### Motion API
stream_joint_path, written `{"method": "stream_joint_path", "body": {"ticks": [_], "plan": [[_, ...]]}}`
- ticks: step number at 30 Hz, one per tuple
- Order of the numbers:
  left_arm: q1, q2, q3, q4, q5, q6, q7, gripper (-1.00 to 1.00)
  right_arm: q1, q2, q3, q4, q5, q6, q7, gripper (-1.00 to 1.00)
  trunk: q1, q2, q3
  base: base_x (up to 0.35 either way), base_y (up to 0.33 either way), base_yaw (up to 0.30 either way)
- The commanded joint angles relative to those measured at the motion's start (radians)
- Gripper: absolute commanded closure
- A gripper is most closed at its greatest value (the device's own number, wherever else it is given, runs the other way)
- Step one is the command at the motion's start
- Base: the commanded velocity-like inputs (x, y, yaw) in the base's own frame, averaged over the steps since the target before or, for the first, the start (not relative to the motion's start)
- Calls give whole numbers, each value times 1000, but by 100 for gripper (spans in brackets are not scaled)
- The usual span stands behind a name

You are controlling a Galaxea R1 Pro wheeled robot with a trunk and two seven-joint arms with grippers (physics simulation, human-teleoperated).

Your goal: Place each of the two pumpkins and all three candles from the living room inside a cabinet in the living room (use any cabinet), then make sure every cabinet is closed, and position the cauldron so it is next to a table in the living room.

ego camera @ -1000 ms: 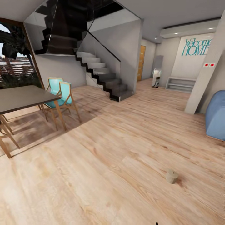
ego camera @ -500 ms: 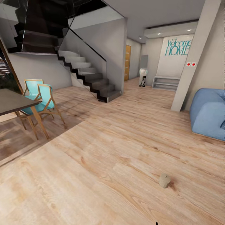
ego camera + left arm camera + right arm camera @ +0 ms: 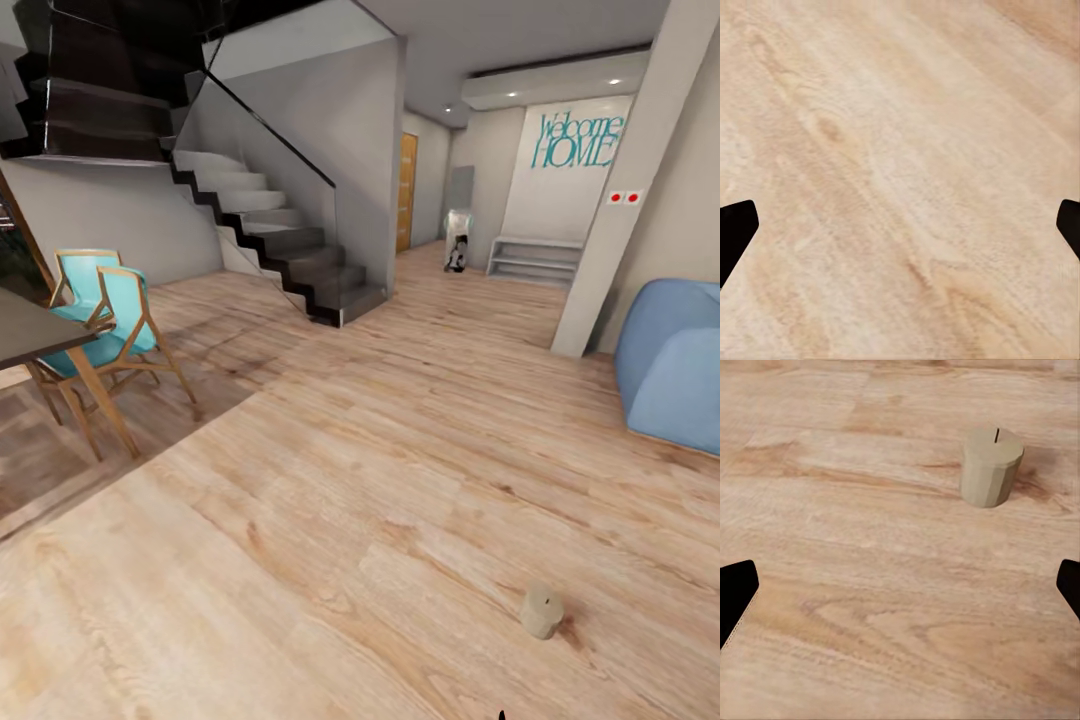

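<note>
Candle (image 3: 541,610): upright on wood floor (image 3: 330,500), low right in head view. Right hand (image 3: 900,585): released, empty, candle ahead. Left hand (image 3: 900,232): released, empty. Advice: centre candle between fingers, descend, clench squarely.

We see pale wood-plank floor (image 3: 330,500), grain and knots plain, soft satin sheen. Short beige candle (image 3: 541,611) looks matt and waxy, faceted sides. Turquoise chairs with light wooden frames (image 3: 105,320), seats smooth. Dark grey dining tabletop (image 3: 30,330) smooth, matt. Grey staircase with dark glossy glass balustrade (image 3: 270,230). Rounded blue sofa (image 3: 675,365) looks soft, matt, cloth-like. We note black gripper fingertips (image 3: 736,592) matt.
</note>
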Motion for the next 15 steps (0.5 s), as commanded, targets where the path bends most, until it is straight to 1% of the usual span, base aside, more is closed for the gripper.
{"method": "stream_joint_path", "body": {"ticks": [1, 6, 13, 15], "plan": [[-2, 1, -8, -4, 5, -5, 5, -100, 0, 0, 1, 0, -8, -3, 3, -100, 0, 0, -3, 332, 0, 0], [-2, 1, -8, -4, 5, -5, 5, -100, 0, 0, 1, 0, -8, -4, 3, -100, 0, 0, -9, 332, 0, 0], [-2, 1, -8, -4, 5, -2, 5, -100, 0, 4, 2, 0, -6, -7, 3, -100, 0, 0, -11, 332, 0, -2], [-2, 1, -8, -4, 5, -2, 5, -100, 0, 3, 3, 0, -6, -7, 3, -100, 0, 0, -11, 332, 0, -123]]}}
